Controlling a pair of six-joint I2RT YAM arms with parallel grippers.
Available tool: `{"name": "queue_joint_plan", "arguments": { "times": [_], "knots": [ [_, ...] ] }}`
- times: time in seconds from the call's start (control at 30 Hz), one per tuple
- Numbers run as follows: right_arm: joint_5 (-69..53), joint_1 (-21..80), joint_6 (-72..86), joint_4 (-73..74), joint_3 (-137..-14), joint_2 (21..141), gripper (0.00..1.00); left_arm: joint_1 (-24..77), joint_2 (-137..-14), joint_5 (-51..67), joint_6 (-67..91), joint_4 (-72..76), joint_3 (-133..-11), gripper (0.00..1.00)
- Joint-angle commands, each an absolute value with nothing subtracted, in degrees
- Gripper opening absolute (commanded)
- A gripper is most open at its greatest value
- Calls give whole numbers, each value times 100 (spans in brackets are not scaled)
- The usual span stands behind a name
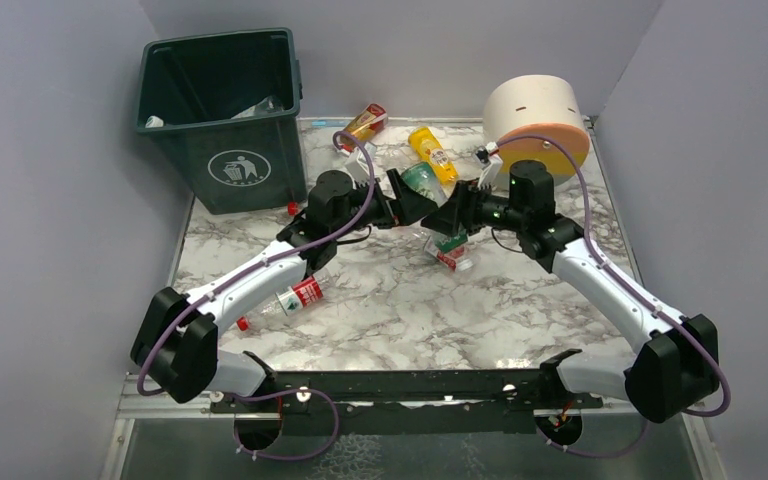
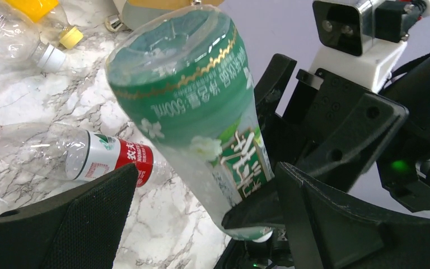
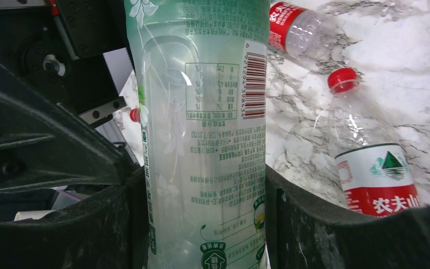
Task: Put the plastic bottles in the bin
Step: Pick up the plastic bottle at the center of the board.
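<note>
Arms (image 1: 260,270) are angled together mid-table; a handover is judged underway. Bin (image 1: 222,160) (far left) is unreached. Green bottle (image 2: 190,95) is clamped aloft by right gripper (image 3: 201,174); left gripper (image 2: 204,179) is spread around it, so closing is called for next.

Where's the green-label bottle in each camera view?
Top external: green-label bottle mid-table, between left tool and right tool.
Left wrist: centre frame, tilted, base uppermost.
Right wrist: centre frame, upright, clamped between right tool's fingers.
Shared landmark: the marble tabletop.

Cream cylinder (image 1: 530,103) on marble table (image 1: 400,310)
</note>
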State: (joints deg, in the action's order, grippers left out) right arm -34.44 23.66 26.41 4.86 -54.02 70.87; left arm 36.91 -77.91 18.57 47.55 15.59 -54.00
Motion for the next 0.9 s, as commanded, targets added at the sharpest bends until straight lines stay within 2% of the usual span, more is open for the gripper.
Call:
{"name": "queue_joint_plan", "arguments": {
  "times": [0.0,0.33,0.7,0.87],
  "knots": [
    [-3553,2544,2759,254,-5572,6981,66,3774,-7872,1582,4717,1888,-5617,99],
    [-3463,2756,2777,254,-5490,6928,66,3788,-7891,1443,4745,1927,-5601,98],
    [-3442,2825,2795,246,-5388,6876,67,3788,-7919,1377,4825,1883,-5609,72],
    [-3437,2830,2771,358,-5421,6802,72,3789,-7912,1258,4701,1638,-5734,68]
  ]
}}
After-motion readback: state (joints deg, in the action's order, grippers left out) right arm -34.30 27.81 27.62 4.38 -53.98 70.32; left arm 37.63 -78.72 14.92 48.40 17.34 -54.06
